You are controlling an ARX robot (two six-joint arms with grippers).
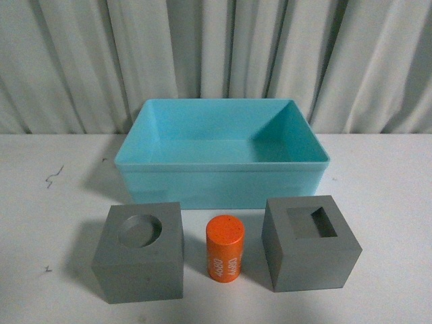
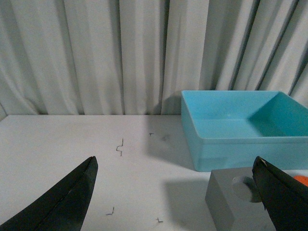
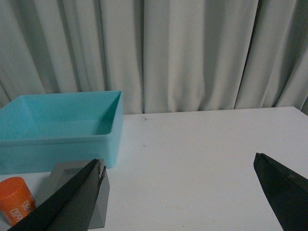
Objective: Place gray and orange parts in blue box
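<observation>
There are two gray cubes: one cube with a round recess [image 1: 139,260] and one cube with a rectangular recess [image 1: 312,253]. There is one orange cylinder [image 1: 224,248], carrying two rows of white digits. There is one blue box [image 1: 223,185]. One white counter [image 1: 391,202] carries all four, and one pleated curtain [image 1: 216,47] hangs behind.

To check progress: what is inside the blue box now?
Nothing shows inside the blue box: bare floor and walls. The round-recess cube, the rectangular-recess cube and the orange cylinder stand in front of it. The floor just behind its near wall is hidden.
</observation>
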